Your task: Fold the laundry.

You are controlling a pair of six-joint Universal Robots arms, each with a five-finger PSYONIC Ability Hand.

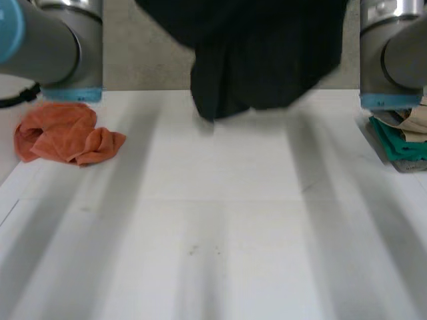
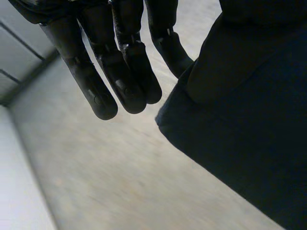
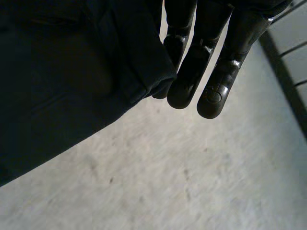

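- While the left hand (image 2: 91, 62) and right hand (image 3: 196, 62) seemingly pinch the black fabric garment (image 1: 260, 53) aloft with straight fingers (image 2: 103, 103), spread it taut.
- Lower evenly onto the white desk (image 1: 220, 220).

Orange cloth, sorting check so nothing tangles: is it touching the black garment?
Apart. The head view shows the orange cloth crumpled on the white table, with bare tabletop between it and the hanging black garment.
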